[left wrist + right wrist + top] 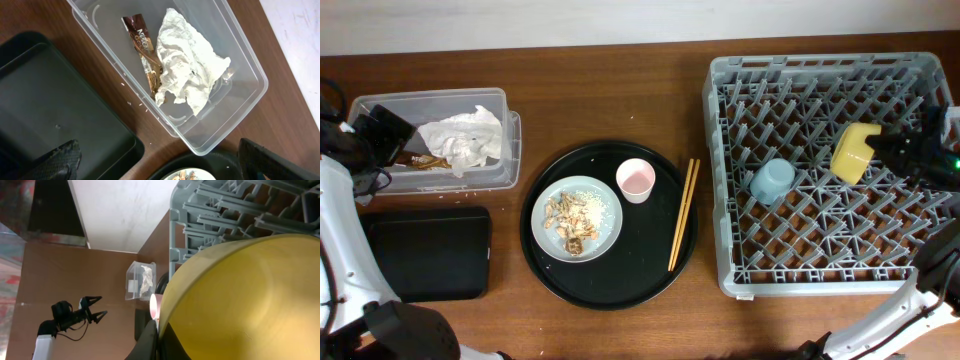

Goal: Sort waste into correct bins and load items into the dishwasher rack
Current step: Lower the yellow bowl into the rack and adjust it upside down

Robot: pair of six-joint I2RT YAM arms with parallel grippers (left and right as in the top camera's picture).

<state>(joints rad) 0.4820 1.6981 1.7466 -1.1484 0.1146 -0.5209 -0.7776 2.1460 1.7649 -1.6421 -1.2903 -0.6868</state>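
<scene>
brown wrapper [138,36] half under napkin [187,65], yellow bowl [250,295] cut off at edge

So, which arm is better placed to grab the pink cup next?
Left, probably: the left claw is open and empty over the clear tub, while the right claw is shut on the yellow bowl over the rack.

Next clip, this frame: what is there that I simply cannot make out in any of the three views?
- Small brown wrapper: left wrist view, lower part lies under the crumpled napkin; print only partly readable.
- Food scraps on the plate: overhead, too small to identify.
- Shallow black tray: left wrist view, cut off by the left edge.
</scene>
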